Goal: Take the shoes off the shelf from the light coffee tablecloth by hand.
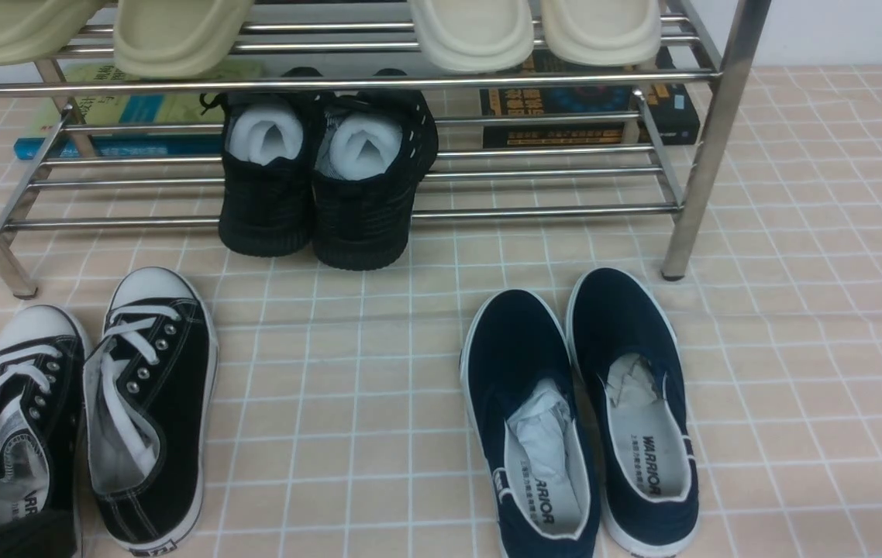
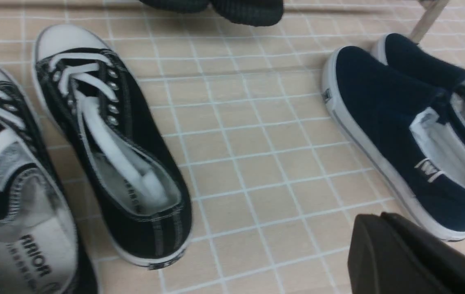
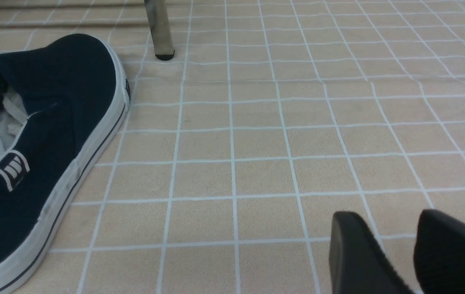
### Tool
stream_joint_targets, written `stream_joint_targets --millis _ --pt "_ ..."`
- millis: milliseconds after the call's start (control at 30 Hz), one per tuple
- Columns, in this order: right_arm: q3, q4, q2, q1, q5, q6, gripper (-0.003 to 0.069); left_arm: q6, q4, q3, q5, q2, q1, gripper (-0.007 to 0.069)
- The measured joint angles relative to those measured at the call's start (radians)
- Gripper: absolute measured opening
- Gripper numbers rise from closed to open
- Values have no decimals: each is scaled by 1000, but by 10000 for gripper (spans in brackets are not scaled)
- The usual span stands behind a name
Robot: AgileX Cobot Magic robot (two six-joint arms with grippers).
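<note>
The shoes, two black canvas lace-up sneakers point(image 1: 150, 403) point(image 1: 18, 434), lie side by side on the light coffee tablecloth point(image 1: 348, 403) at the front left, toes toward the shelf point(image 1: 708, 155). The chrome shelf stands behind them. My left gripper point(image 2: 369, 214) is shut with nothing in it. It hovers over bare cloth between the nearer sneaker point(image 2: 110, 155) and a navy slip-on point(image 2: 396, 134). My right gripper point(image 3: 385, 212) is open and empty above bare cloth, to the right of the navy slip-on point(image 3: 44, 134) and short of the shelf leg point(image 3: 159, 28).
Two navy slip-ons point(image 1: 526, 418) point(image 1: 635, 403) lie on the cloth at the front right. A pair of black mesh shoes point(image 1: 325, 186) stuffed with white paper sits on the shelf's lower tier. Pale slippers point(image 1: 177, 31) rest on the top tier. Books point(image 1: 588, 101) lie behind the shelf.
</note>
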Motion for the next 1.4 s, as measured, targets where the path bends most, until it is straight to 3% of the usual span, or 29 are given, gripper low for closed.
stream_joint_targets --millis 500,700,900,1100,1400 --pt "0 0 0 0 0 0 239 -1 63 6 -209 0 0 22" --pt "0 0 0 0 0 0 240 -22 126 101 -292 -52 0 24" --pt "0 0 0 0 0 0 240 -193 250 262 -413 -156 0 34" --pt "0 0 0 0 0 0 240 -464 435 407 -485 -238 0 41" --pt "0 0 0 0 0 0 240 -557 573 506 -568 -241 -4 51"
